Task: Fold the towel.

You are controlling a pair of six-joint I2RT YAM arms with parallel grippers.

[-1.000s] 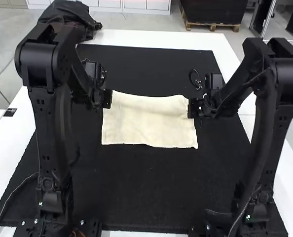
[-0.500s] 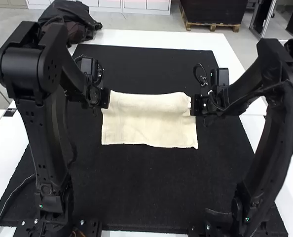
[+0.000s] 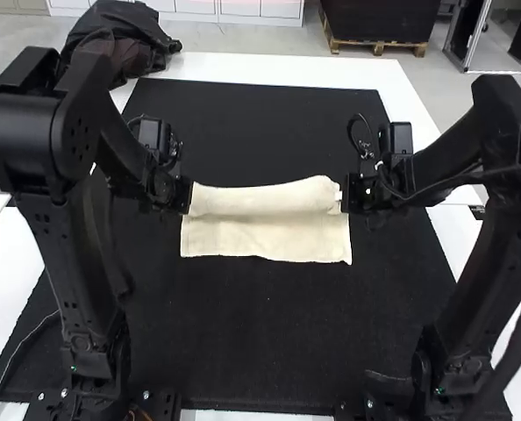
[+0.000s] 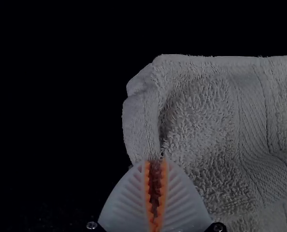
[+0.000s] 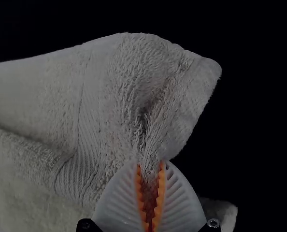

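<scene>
High view: a cream terry towel is lying near the centre of a black mat, its far part standing up in a soft fold above a flatter layer that is spreading toward six o'clock. The left gripper is sitting at the towel's ten o'clock and the right gripper at its two o'clock, each meeting an upper corner area. The fold appears to be getting made toward six o'clock, so both arms should be travelling evenly, keeping the cloth lightly taut between them and laying the lifted edge along the near one before letting go. Left wrist view: the ribbed fingers are closing almost together, pinching a gathered bit of towel near its side edge; a woven band is running beside the grip. Right wrist view: the orange pads are holding a slightly thicker pinch of cloth, with only a narrow gap between them, while a loose corner is poking out beyond. That corner could be tucking under, so it probably needs smoothing as the edge is being set down.
</scene>
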